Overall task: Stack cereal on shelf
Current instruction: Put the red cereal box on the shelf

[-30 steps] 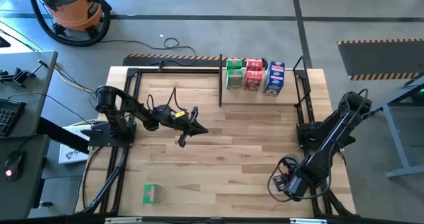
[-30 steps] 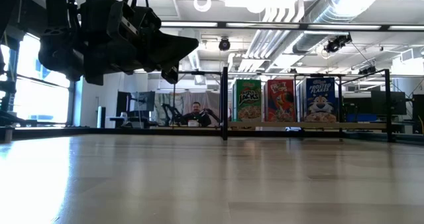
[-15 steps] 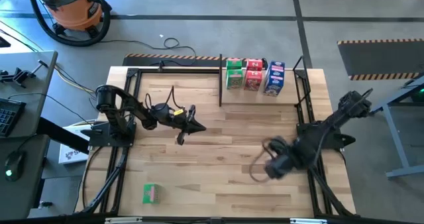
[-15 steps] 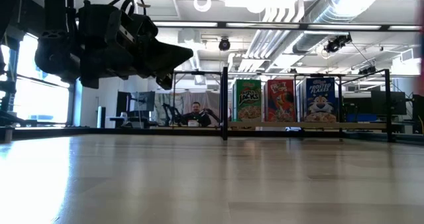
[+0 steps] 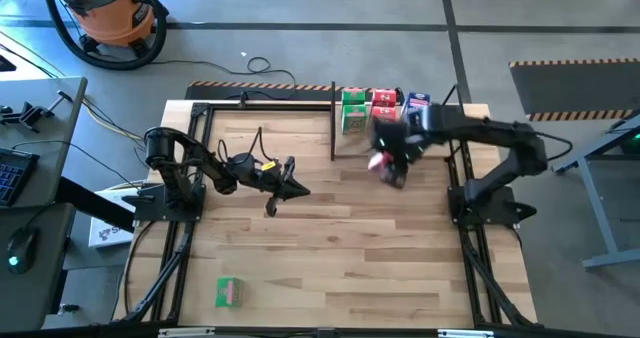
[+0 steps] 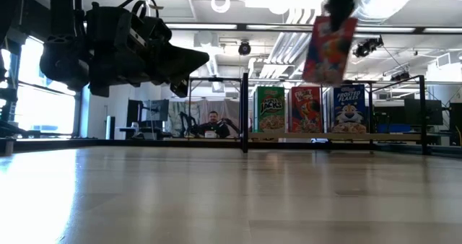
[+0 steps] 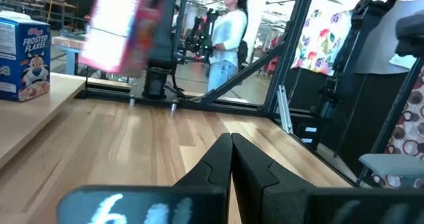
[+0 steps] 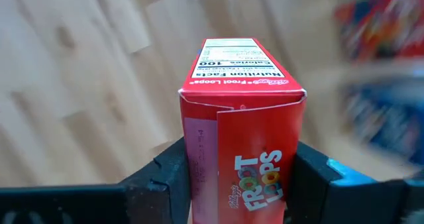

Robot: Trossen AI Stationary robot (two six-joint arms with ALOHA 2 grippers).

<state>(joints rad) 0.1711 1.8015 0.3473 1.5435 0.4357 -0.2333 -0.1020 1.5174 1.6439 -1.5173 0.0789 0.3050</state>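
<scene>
My right gripper (image 5: 392, 168) is shut on a red cereal box (image 5: 379, 161) in the air, just in front of the black rod shelf (image 5: 452, 128) at the table's far edge. The low view shows this box (image 6: 329, 49) high above the table. On the shelf, right of the divider post (image 5: 333, 118), a green box (image 5: 353, 113), a red box (image 5: 383, 106) and a blue box (image 5: 415, 118) stand upright on their bottoms. Another green box (image 5: 228, 292) lies flat at the near left. My left gripper (image 5: 300, 191) is shut and empty above the table's left middle. My right gripper pinches the red box between its two fingers, one finger (image 8: 173, 174) on each of two opposite faces (image 8: 199, 164). In the low view the fingers come from above onto the box's upper end (image 6: 333, 20). The box hangs below them, slightly tilted, lifted clear of the table.
Bare wood lies between the arms and in front of the shelf. Black base frames run along the left (image 5: 180, 228) and right (image 5: 470, 248) table edges. A person (image 6: 213, 123) sits in the room beyond the far edge.
My right gripper has swung from the table's near right corner up and toward the far edge, carrying the red box to just in front of the shelf. The box is now lifted high above the table.
</scene>
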